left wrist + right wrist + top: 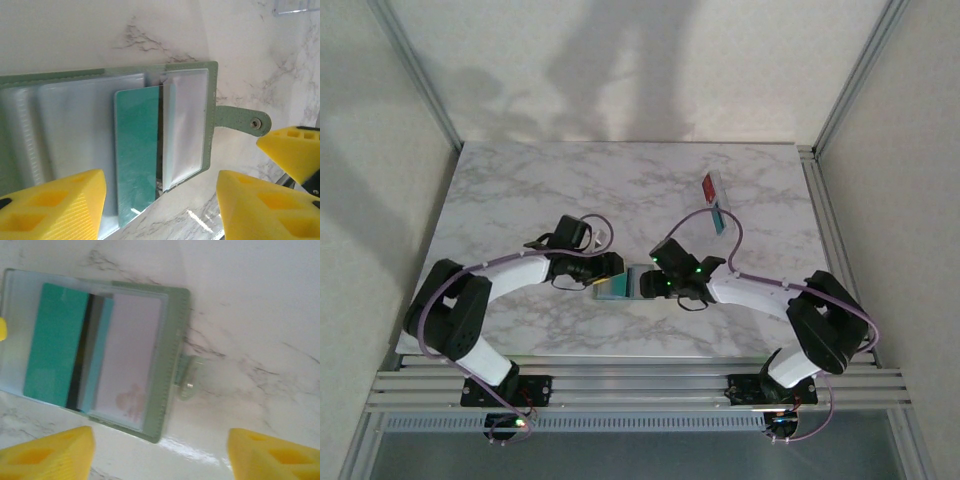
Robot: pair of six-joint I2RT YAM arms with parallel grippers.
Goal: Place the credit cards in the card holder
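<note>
The sage-green card holder point(620, 287) lies open on the marble table between my two grippers. In the left wrist view its clear sleeves point(187, 125) face up and its snap tab point(245, 121) sticks out to the right. A teal credit card point(136, 155) lies on the card holder point(212, 95), one long edge at a sleeve's mouth. The same teal card point(55, 357) shows a black stripe on the card holder point(172, 365). My left gripper point(160, 210) is open over its near edge. My right gripper point(160, 455) is open beside it, holding nothing.
A red card point(711, 187) and another teal card point(721, 218) lie on the table at the back right, beyond the right arm. Metal frame posts point(850, 90) and white walls close in the table's sides. A finger of the right gripper point(295, 150) shows in the left wrist view.
</note>
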